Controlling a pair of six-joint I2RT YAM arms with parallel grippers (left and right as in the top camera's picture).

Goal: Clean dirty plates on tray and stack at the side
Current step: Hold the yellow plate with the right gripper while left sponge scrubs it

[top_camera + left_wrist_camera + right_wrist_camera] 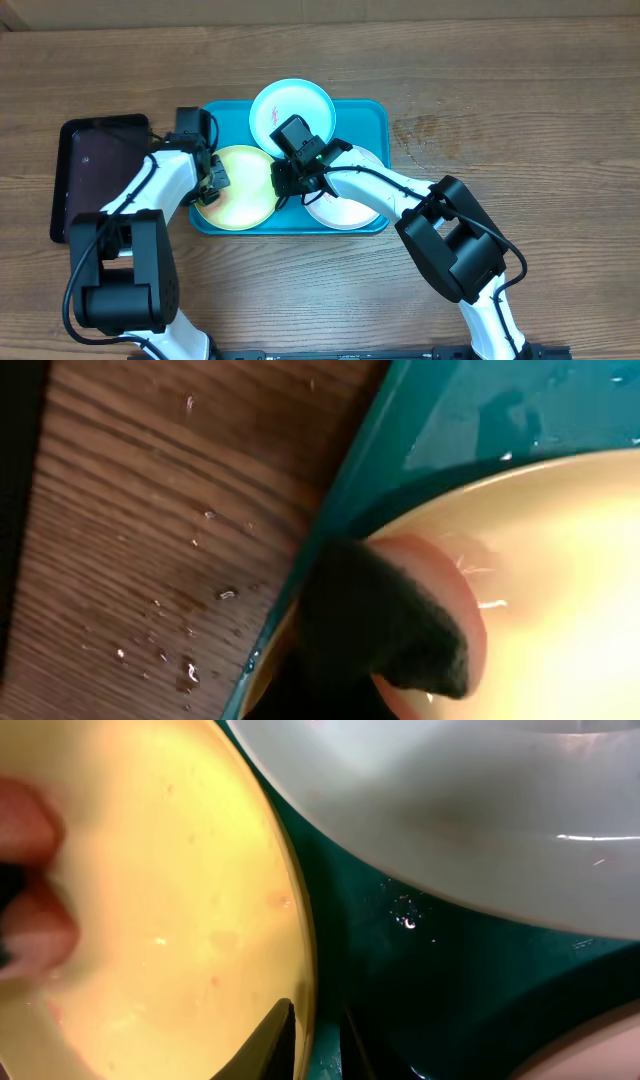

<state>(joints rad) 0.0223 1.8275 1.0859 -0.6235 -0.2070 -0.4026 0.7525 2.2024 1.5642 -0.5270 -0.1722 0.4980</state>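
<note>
**A:** Where's the yellow plate (238,192)?

**B:** Flat in the tray (372,112), left end. The white plate (350,212) crowds its right side. The blue plate (292,100) is behind, lapping over the tray's far rim, with a red smear showing.

**A:** And the fingers?

**B:** Your right fingers (271,1048) are spread and straddle the yellow plate's right rim. One tip is over the plate, one over the tray floor, with the rim in the gap and not clamped. Of your left fingers (385,615) you see one dark tip with something pinkish round it, at the plate's left rim. The other tip is hidden, but they are pinched shut.

**A:** Which way does the plate lie?

**B:** Between your arms. It spreads leftward from the right fingers and rightward from the left ones. It's round, so there's no long axis to line up. The rim is the only hold.

**A:** Is it clean?

**B:** Probably not. The right wrist view shows faint reddish specks on it. Your left arm is nearer the black tray (95,175) side for stacking. The counter (150,510) carries droplets (190,672), so expect a slick rim.
</note>
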